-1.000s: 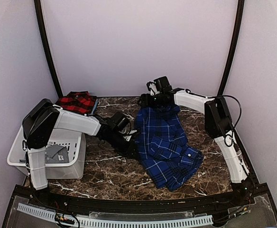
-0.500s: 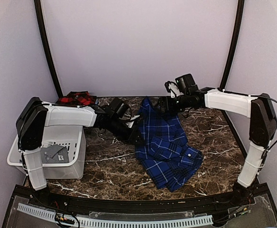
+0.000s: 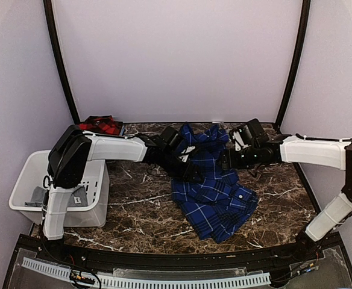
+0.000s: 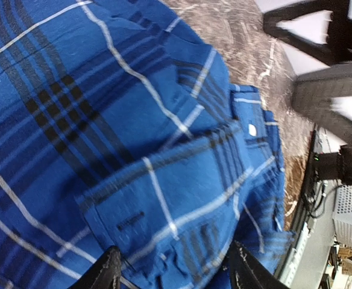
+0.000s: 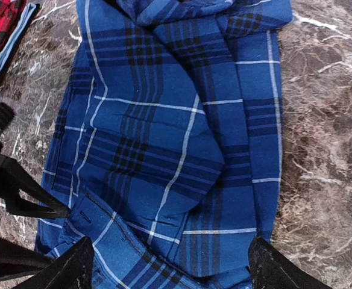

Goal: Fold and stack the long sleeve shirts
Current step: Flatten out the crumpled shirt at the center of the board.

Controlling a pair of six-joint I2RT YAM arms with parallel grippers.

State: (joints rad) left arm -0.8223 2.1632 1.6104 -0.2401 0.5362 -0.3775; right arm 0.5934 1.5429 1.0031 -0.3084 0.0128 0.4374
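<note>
red shirt (image 3: 100, 126) behind white bin (image 3: 88, 211)

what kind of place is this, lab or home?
Probably a lab robot cell, not a home: plain walls around a marble-patterned table, left arm and right arm mounted at its near edge, blue plaid shirt laid out for them.

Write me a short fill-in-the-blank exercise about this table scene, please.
The big shirt on the table is ___ plaid.
The red shirt lies in the table's far ___ corner.
The plastic basket is ___.
Missing words: blue, left, white.
</note>
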